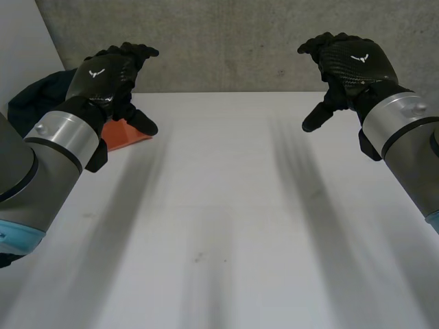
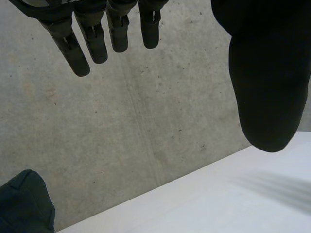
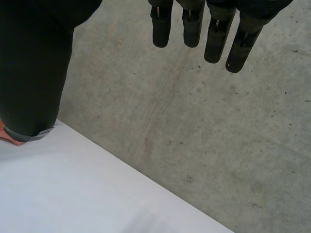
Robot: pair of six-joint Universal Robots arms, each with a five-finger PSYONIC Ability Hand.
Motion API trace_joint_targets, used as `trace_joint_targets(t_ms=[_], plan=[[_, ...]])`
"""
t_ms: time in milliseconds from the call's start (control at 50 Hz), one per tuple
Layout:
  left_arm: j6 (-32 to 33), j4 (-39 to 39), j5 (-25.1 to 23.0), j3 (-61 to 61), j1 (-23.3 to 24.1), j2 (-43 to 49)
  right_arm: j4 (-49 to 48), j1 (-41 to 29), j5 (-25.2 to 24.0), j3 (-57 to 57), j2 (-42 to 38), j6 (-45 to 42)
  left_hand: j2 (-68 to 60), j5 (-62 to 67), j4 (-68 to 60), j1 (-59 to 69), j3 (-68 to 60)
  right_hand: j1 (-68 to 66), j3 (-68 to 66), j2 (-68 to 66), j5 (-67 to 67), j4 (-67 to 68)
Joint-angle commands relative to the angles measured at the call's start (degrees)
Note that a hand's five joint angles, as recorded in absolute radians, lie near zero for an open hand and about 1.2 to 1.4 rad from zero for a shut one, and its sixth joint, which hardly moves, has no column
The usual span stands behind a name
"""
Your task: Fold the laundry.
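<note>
My left hand (image 1: 106,75) hovers above the far left of the white table (image 1: 226,219), fingers (image 2: 90,39) straight and thumb apart, holding nothing. An orange folded cloth (image 1: 123,134) lies on the table just under and behind that hand, partly hidden by it. A dark blue garment (image 1: 34,99) is heaped at the table's far left corner, beside the left arm; its edge (image 2: 24,204) lies beyond my left hand's fingertips. My right hand (image 1: 350,65) hangs over the far right of the table, fingers (image 3: 214,29) straight, empty. A sliver of the orange cloth (image 3: 9,138) peeks past its thumb.
A grey concrete floor shows beyond the table's far edge. A pale panel (image 1: 20,48) stands at the far left behind the dark garment.
</note>
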State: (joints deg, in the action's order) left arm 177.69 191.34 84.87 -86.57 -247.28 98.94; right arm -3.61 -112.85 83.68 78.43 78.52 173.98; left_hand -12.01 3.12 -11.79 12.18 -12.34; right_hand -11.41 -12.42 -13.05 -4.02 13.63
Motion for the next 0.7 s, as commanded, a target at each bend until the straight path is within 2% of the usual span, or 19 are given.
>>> trace_joint_targets(t_ms=[20, 80, 160, 260, 320, 340, 500, 640, 700], plan=[[3.0, 1.39, -0.32, 2.18, -0.66, 0.99, 0.09, 0.0, -0.01, -0.21, -0.82, -0.92, 1.96, -3.07, 1.74, -2.13, 2.3, 1.41, 2.42, 3.05, 4.02, -3.63], [6.86, 3.85, -0.14, 3.5, -2.15, 4.85, 0.09, 0.0, 0.08, -0.04, -0.82, -1.8, 2.01, -3.12, 1.79, -2.18, 2.34, 1.41, 2.42, 3.05, 4.02, -3.63], [16.44, 8.51, -0.23, 6.93, -6.98, 12.58, 0.09, -0.18, 0.34, 0.14, -1.08, -2.42, 1.96, -3.07, 1.74, -2.13, 2.3, 1.41, 2.42, 3.05, 4.02, -3.63], [29.26, 13.52, -0.41, 17.1, -10.41, 27.23, 0.09, -0.35, 0.43, 0.14, -2.67, -2.42, 1.96, -3.07, 1.74, -2.13, 2.3, 1.41, 2.42, 3.05, 4.02, -3.63], [33.85, 14.93, -0.14, 23.52, -11.99, 34.37, 0.18, -0.35, 0.52, 0.14, -3.02, -2.51, 1.96, -3.07, 1.74, -2.13, 2.3, 1.41, 2.42, 3.05, 4.02, -3.63], [36.21, 15.29, -0.06, 28.25, -13.39, 39.44, 0.18, -0.35, 0.52, 0.14, -3.11, -2.51, 1.96, -3.07, 1.74, -2.13, 2.3, 1.41, 2.42, 3.05, 4.02, -3.63], [41.24, 15.2, -0.67, 48.12, -19.63, 56.51, 0.09, -0.35, 0.61, 0.67, -3.28, -2.6, 1.96, -3.07, 1.74, -2.13, 2.3, 1.41, 2.42, 3.05, 4.02, -3.63], [42.3, 14.85, -0.76, 58.34, -22.37, 64.45, 0.0, -0.27, 0.61, 0.58, -3.55, -2.68, 0.96, -2.07, 0.74, -1.13, 1.29, 1.41, 2.42, 3.05, 4.02, -3.63], [42.3, 14.76, -1.55, 61.25, -22.9, 66.47, 0.09, -0.27, 0.61, 0.58, -4.16, -3.73, -3.24, 2.13, -3.46, 3.07, -2.9, 1.41, 2.42, 3.05, 4.02, -3.63]])
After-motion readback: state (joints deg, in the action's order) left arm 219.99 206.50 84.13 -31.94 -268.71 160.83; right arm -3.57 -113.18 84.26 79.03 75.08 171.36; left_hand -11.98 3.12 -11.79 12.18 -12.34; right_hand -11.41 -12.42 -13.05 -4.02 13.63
